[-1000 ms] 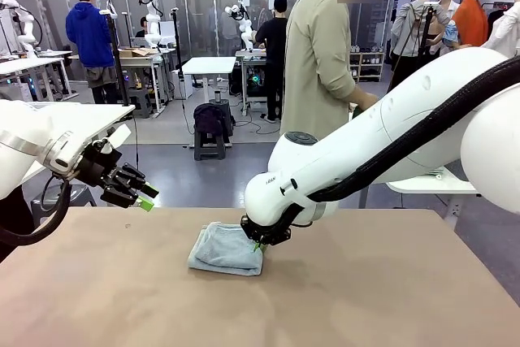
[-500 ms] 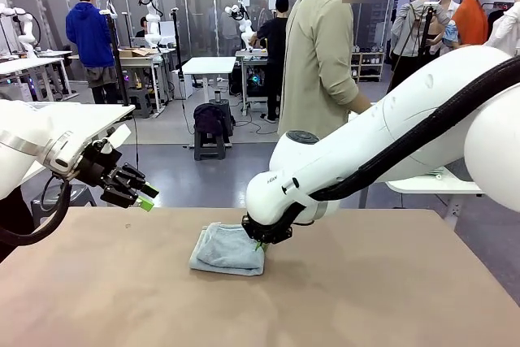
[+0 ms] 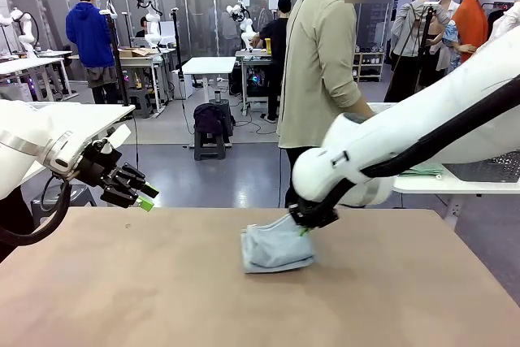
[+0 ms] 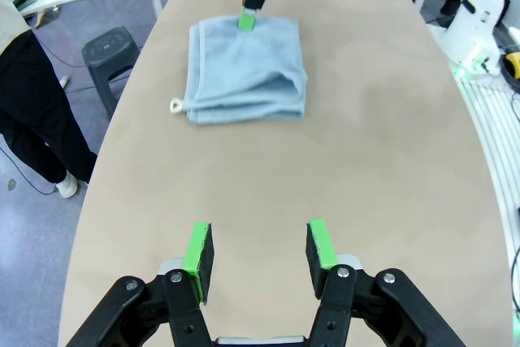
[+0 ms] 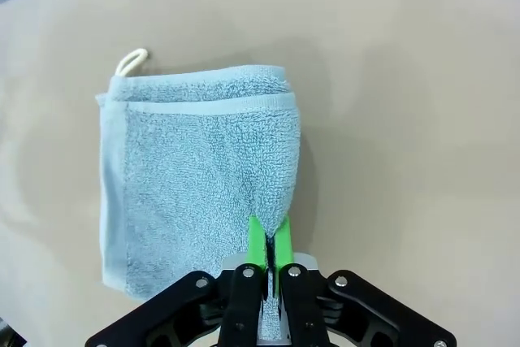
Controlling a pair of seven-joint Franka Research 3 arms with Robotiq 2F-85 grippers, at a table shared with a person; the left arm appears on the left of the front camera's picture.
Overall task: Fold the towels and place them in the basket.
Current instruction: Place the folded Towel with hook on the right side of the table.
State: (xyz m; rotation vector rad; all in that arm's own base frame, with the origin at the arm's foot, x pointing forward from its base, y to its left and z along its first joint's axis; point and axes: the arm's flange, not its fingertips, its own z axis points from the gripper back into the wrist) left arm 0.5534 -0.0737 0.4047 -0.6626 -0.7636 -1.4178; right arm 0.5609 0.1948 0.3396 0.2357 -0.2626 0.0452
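tan table (image 3: 122,298) in a busy lab, a person (image 3: 321,62) standing at its far side. the folded towel (image 3: 276,249) lies right of centre; the right gripper (image 3: 305,231) pinches its right edge, pads pressed together on the cloth. the left gripper (image 4: 258,241) hangs spread, well apart. the wrist views show a white loop (image 5: 132,60) at one corner. the right arm half hides a mesh basket (image 3: 487,168).
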